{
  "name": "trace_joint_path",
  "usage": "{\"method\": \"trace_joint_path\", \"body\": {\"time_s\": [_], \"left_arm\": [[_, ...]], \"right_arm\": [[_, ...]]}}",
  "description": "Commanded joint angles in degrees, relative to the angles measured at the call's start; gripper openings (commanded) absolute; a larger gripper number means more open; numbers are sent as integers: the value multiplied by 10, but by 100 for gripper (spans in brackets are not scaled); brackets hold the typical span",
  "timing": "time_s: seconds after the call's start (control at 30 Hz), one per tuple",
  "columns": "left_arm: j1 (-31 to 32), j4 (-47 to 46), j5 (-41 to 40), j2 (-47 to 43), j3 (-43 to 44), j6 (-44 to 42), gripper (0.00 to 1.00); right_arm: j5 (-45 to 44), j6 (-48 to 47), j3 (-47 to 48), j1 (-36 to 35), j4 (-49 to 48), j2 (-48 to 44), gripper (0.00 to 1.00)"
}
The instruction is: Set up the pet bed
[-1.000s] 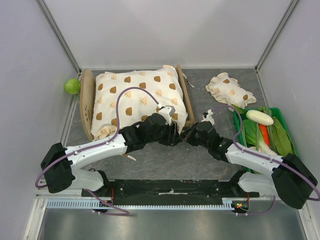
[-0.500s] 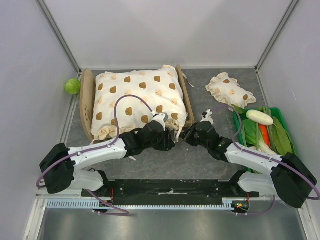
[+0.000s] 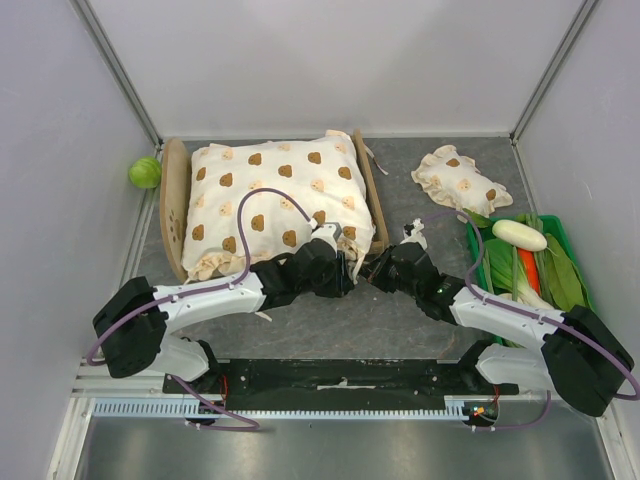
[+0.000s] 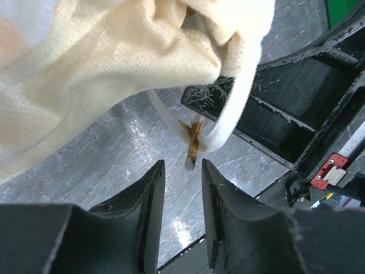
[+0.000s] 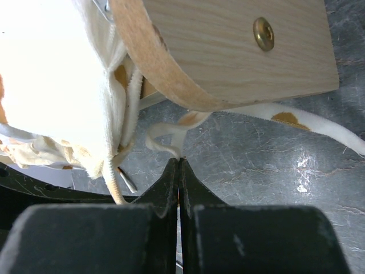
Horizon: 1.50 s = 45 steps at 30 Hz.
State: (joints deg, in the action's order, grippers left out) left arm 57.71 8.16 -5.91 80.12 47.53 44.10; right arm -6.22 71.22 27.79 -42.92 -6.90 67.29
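Observation:
The pet bed (image 3: 175, 205) lies at the back left, its striped base hidden under the cream bear-print cushion (image 3: 275, 195). My left gripper (image 3: 343, 270) is at the cushion's near right corner. In the left wrist view it (image 4: 182, 165) is open, and the end of a cushion tie (image 4: 228, 114) hangs just at its fingertips, not pinched. My right gripper (image 3: 377, 270) is beside the bed's near right corner. In the right wrist view it (image 5: 180, 160) is shut on another cushion tie (image 5: 168, 136), below the wooden rail (image 5: 228, 51).
A small frilled bear-print pillow (image 3: 460, 180) lies on the table at the back right. A green tray (image 3: 556, 221) with vegetables stands at the right edge. A green ball (image 3: 144, 172) sits by the left wall. The two arms nearly meet.
My left gripper is still at the cushion corner and sits lower beside it. The right gripper has hardly moved and stays shut.

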Motion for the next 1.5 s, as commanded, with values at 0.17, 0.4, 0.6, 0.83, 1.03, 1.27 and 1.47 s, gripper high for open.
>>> {"method": "trace_joint_path", "body": {"time_s": [0.17,0.4,0.6,0.83,1.03,1.27,1.47], "left_arm": [[-8,-41,8,14,24,20,31],[-8,-45,11,17,23,21,23],[-8,-51,18,19,25,17,11],[-9,-55,24,21,23,13,2],[-10,-62,26,19,18,13,15],[-11,-76,27,24,15,14,17],[-12,-80,33,24,13,13,21]], "right_arm": [[0,-7,6,-2,-15,-13,0],[2,-9,7,-2,-14,-17,0],[2,-10,6,-2,-12,-20,0],[2,-10,6,-2,-9,-20,0],[2,-12,7,-2,-8,-20,0],[4,-13,9,-2,-8,-21,0],[3,-12,8,-2,-8,-20,0]]}}
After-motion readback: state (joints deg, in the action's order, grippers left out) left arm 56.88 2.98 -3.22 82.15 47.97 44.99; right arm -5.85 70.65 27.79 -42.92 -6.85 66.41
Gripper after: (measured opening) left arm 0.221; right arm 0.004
